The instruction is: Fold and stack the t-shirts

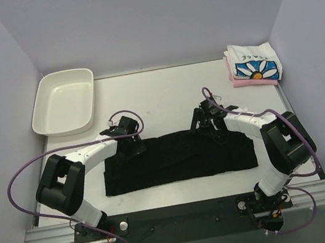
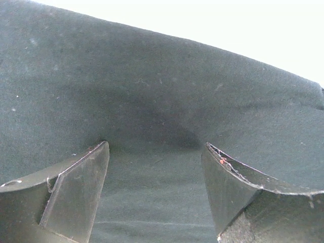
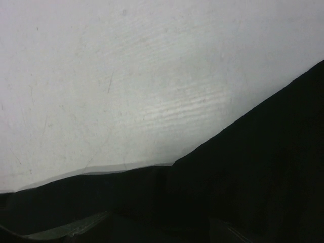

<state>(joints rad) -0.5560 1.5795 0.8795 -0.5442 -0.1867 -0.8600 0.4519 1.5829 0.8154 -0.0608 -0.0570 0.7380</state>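
Observation:
The black t-shirt (image 1: 178,157) lies as a long folded rectangle across the middle of the table. My left gripper (image 1: 130,144) is over its far left corner. In the left wrist view this gripper (image 2: 156,148) is open, its fingers wide apart just above the black cloth (image 2: 162,91). My right gripper (image 1: 209,125) is at the shirt's far edge, right of centre. Its wrist view shows dark black cloth (image 3: 253,167) against the white table, and the fingers are lost in the dark. The folded daisy-print shirt (image 1: 254,63) lies on the pink shirt (image 1: 249,81) at the far right corner.
A white plastic tray (image 1: 64,102) stands at the far left. Grey walls close in the table on three sides. A metal rail (image 1: 178,215) with both arm bases runs along the near edge. Purple cables loop beside each arm.

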